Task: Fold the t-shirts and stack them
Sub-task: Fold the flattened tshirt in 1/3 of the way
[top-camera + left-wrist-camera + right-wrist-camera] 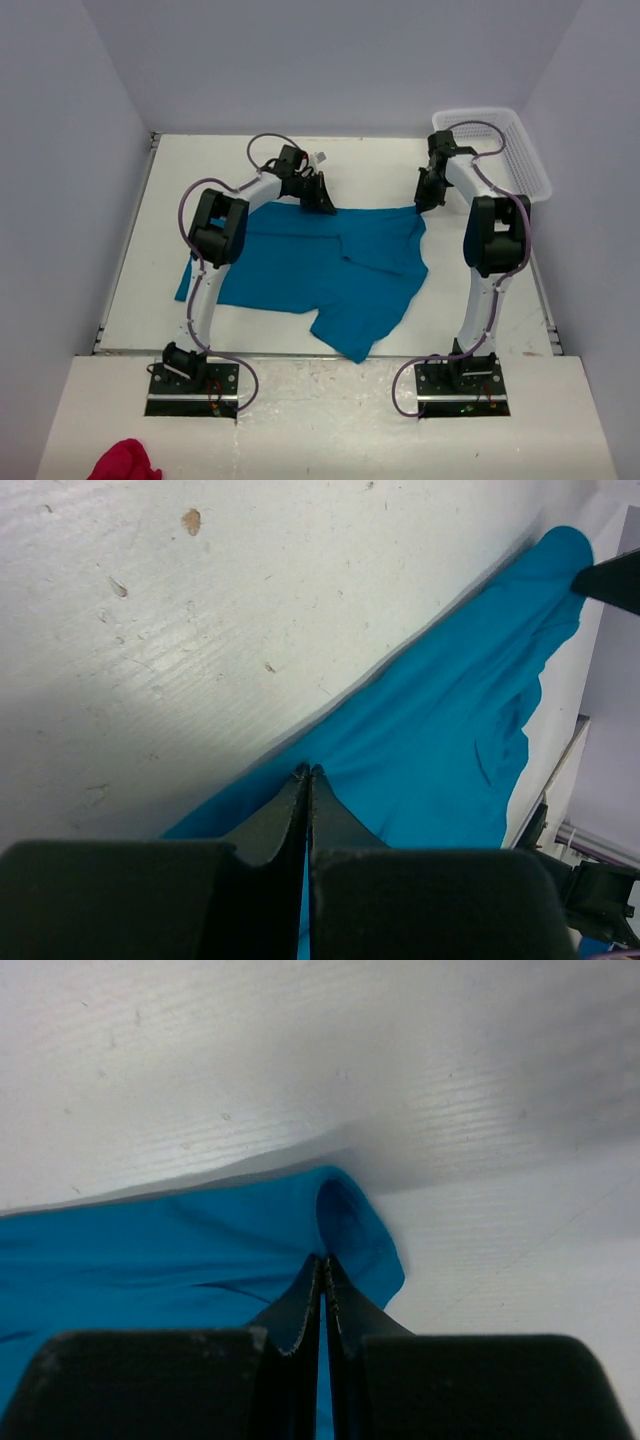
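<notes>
The teal-blue t-shirt (320, 265) lies crumpled across the middle of the white table, one part hanging toward the near edge. My left gripper (325, 205) is shut on the shirt's far edge, left of centre; in the left wrist view the closed tips (305, 772) pinch the fabric (440, 740). My right gripper (422, 203) is shut on the shirt's far right corner; in the right wrist view the tips (323, 1258) pinch a raised fold of the shirt (150, 1250).
A white plastic basket (505, 150) stands at the far right corner of the table. A red cloth (125, 462) lies on the near ledge at the bottom left. Grey walls enclose the table on three sides.
</notes>
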Action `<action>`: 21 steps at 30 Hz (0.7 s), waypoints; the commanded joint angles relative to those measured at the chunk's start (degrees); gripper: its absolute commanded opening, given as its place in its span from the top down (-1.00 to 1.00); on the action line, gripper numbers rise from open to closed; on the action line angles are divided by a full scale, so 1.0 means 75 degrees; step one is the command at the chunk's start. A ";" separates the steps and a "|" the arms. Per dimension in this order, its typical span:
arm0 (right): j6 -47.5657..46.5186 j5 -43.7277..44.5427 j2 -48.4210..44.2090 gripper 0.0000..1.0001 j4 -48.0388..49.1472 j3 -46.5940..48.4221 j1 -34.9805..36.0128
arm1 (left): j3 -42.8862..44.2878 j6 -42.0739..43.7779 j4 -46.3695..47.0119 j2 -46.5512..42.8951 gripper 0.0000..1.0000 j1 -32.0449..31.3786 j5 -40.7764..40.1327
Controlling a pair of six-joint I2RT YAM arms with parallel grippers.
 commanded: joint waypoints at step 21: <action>-0.0401 0.1146 0.0528 0.31 -0.0671 0.2195 -0.0146 | 0.1781 0.0468 -0.0102 0.0108 1.00 0.1031 0.1105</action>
